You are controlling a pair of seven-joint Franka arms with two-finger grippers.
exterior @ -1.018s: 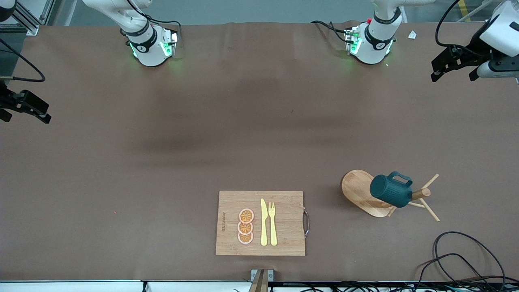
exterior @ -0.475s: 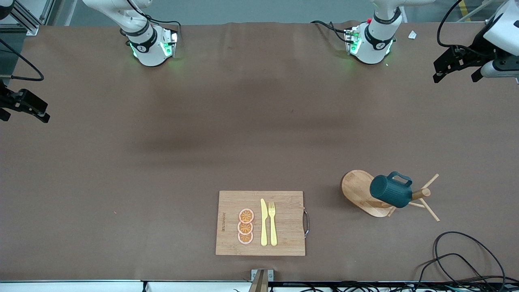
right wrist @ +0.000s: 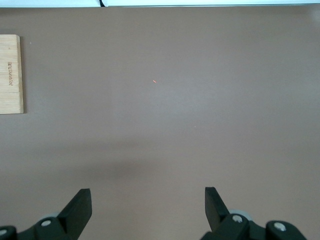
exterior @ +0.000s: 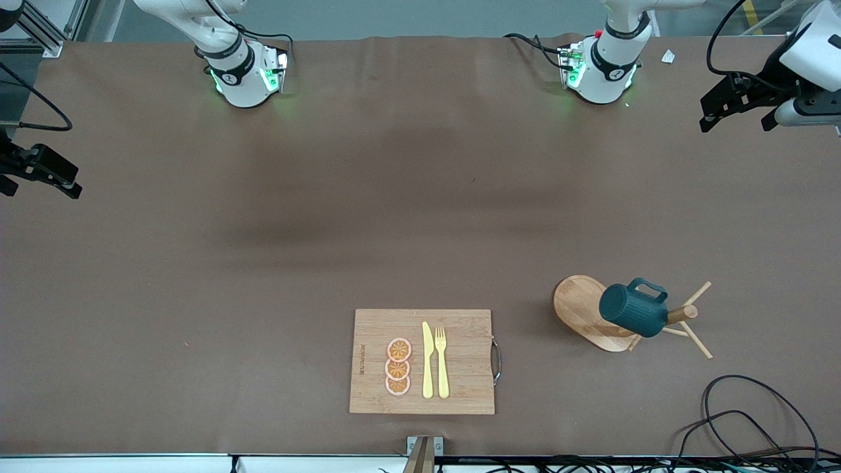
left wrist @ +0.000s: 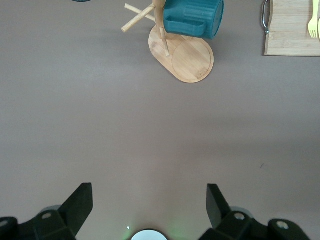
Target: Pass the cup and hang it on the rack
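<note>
The dark teal cup (exterior: 634, 309) hangs with its mouth over a peg of the wooden rack (exterior: 578, 309), which stands toward the left arm's end of the table, near the front camera. In the left wrist view the cup (left wrist: 195, 17) and the rack (left wrist: 190, 60) lie well away from my left gripper (left wrist: 149, 197). That left gripper (exterior: 736, 118) hovers open and empty at its own end of the table. My right gripper (exterior: 39, 187) hovers open and empty at the right arm's end, with only bare table under it (right wrist: 148, 200).
A bamboo cutting board (exterior: 460, 361) with a yellow knife (exterior: 427, 361), a yellow fork (exterior: 441, 361) and orange slices (exterior: 398, 366) lies beside the rack, near the front edge. Black cables (exterior: 755, 414) curl at the corner near the rack. Both arm bases stand along the robots' edge.
The left gripper has stayed in place at its end of the table. The cup, the rack and the right gripper have not moved.
</note>
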